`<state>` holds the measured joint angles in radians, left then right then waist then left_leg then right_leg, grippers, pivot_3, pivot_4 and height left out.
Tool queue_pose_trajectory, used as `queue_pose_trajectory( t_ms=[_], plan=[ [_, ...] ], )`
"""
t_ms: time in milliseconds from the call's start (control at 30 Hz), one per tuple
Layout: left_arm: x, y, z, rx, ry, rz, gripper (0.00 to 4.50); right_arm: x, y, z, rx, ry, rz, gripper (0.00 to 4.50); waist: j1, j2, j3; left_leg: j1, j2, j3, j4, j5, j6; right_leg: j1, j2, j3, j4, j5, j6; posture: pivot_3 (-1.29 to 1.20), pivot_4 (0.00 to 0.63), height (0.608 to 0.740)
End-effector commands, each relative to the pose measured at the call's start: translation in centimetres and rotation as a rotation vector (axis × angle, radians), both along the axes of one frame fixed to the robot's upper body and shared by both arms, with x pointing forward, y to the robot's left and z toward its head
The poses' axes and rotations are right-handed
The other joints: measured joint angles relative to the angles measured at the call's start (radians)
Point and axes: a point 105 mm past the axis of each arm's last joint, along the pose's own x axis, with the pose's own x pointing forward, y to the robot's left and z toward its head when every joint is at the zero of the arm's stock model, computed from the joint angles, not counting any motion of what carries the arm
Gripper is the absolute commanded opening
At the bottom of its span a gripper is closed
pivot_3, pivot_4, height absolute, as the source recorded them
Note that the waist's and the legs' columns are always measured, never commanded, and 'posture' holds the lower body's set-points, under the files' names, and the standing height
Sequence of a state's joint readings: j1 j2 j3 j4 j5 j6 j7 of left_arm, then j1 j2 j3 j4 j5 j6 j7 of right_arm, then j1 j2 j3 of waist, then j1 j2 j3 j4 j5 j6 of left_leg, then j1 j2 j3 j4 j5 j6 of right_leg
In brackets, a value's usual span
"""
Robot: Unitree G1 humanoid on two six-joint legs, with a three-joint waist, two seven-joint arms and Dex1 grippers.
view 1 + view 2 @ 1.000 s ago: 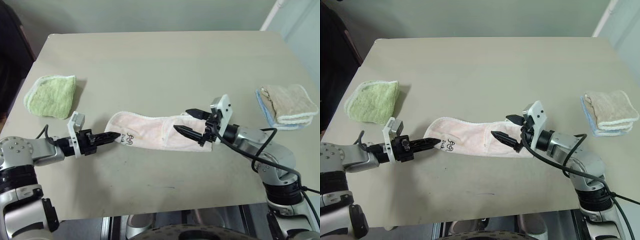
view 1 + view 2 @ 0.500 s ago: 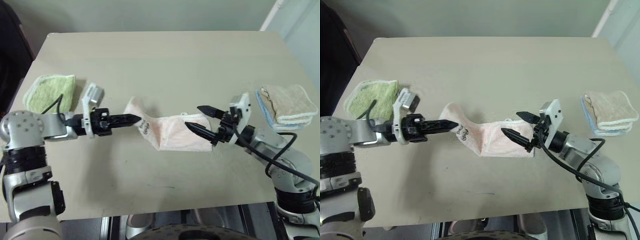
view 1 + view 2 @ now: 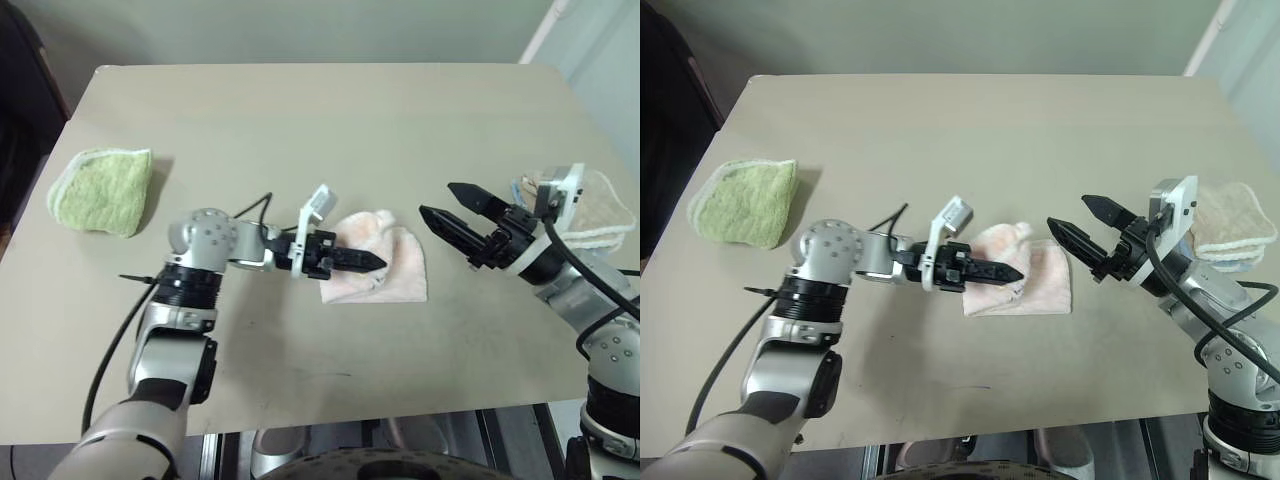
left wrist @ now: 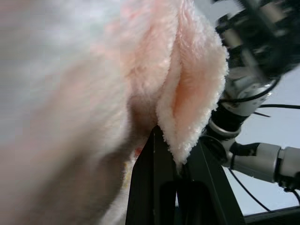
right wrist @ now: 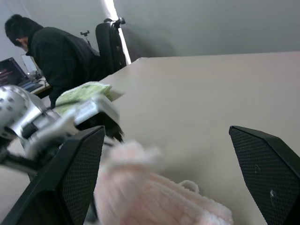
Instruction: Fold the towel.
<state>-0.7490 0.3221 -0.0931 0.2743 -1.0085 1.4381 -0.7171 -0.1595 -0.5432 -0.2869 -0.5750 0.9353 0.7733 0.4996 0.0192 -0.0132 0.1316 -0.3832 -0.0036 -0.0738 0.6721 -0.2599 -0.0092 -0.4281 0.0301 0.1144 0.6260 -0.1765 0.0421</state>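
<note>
We see that the left gripper (image 3: 372,262), clamped on one end of the pale pink towel (image 3: 400,268), has swept from the left part of the table (image 3: 300,130) toward the right, carrying that end over the rest of the cloth. The towel, a long flat strip a second ago, now lies doubled into a short bundle (its upper layer puffed, not flat). The right gripper (image 3: 448,215), fingers spread, has drawn back off the towel's right end and stands just beside it.
</note>
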Motion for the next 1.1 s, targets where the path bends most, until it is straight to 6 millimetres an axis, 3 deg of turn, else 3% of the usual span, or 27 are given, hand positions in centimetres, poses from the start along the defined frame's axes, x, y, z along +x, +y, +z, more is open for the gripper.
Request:
queue_pose_trajectory(
  t_ms=[33,200,400,600,733,833,900,1000,1100],
  plan=[
    [0.9,-1.2,0.1,0.003,-0.043,0.013,0.03,-0.8,0.2,0.8,-0.005,-0.037,-0.003,4.5,0.002,0.0,0.0,0.0,0.0,0.0,0.0,-0.001,0.001,0.0,0.0,0.0,0.0,0.0,0.001,0.0,0.15,0.74],
    [0.8,-3.0,0.3,-0.04,-0.067,-0.008,0.03,-1.2,-0.1,0.6,-0.018,-0.027,-0.038,4.5,0.004,-0.001,0.001,0.0,-0.001,0.0,0.003,-0.004,0.006,0.002,-0.001,0.0,-0.001,-0.001,0.004,0.0,0.15,0.74],
    [-0.1,-3.3,0.3,-0.059,-0.093,-0.081,0.03,-1.4,-0.5,0.2,-0.033,-0.014,-0.068,4.5,0.005,-0.001,0.001,0.0,-0.002,0.001,0.006,-0.005,0.008,0.004,-0.002,0.001,-0.001,-0.001,0.006,0.0,0.15,0.74],
    [-1.0,-3.1,-0.2,-0.023,-0.119,-0.149,2.04,-1.3,-0.7,0.1,-0.045,-0.012,-0.082,4.5,0.005,-0.001,0.001,-0.001,-0.002,0.0,0.008,-0.009,0.014,0.005,-0.002,0.001,-0.001,-0.001,0.007,0.0,0.15,0.74],
    [-0.6,-2.9,0.7,-0.053,-0.153,-0.144,3.47,-1.2,-0.8,0.0,-0.048,-0.014,-0.086,4.5,0.005,-0.001,0.001,-0.001,-0.002,0.0,0.009,-0.01,0.015,0.005,-0.002,0.001,-0.001,-0.001,0.007,0.0,0.15,0.74],
    [-1.0,-2.2,2.6,-0.134,-0.253,-0.155,4.47,-1.1,-0.7,0.8,-0.028,-0.052,-0.09,4.5,0.004,-0.001,0.001,-0.001,-0.002,0.0,0.009,-0.01,0.016,0.005,-0.002,0.001,-0.001,-0.001,0.007,0.0,0.15,0.74],
    [-2.1,-1.0,4.8,-0.232,-0.262,-0.209,4.47,-1.4,-0.5,1.2,-0.015,-0.072,-0.073,4.5,0.002,-0.001,0.001,-0.001,-0.002,0.0,0.009,-0.01,0.015,0.005,-0.002,0.001,-0.001,-0.001,0.007,0.0,0.15,0.74],
    [-2.2,0.5,7.6,-0.309,-0.351,-0.181,4.47,-1.8,0.2,1.0,-0.014,-0.064,-0.019,4.5,0.002,0.0,0.001,-0.001,-0.002,0.0,0.008,-0.01,0.015,0.005,-0.002,0.001,-0.001,-0.001,0.007,0.0,0.15,0.74],
    [-1.8,2.3,9.3,-0.306,-0.489,-0.11,4.5,-1.8,0.9,0.0,-0.055,-0.033,0.012,3.93,0.002,0.0,0.001,-0.001,-0.002,0.001,0.009,-0.01,0.015,0.005,-0.002,0.001,-0.001,-0.002,0.007,0.0,0.15,0.74]
  ],
)
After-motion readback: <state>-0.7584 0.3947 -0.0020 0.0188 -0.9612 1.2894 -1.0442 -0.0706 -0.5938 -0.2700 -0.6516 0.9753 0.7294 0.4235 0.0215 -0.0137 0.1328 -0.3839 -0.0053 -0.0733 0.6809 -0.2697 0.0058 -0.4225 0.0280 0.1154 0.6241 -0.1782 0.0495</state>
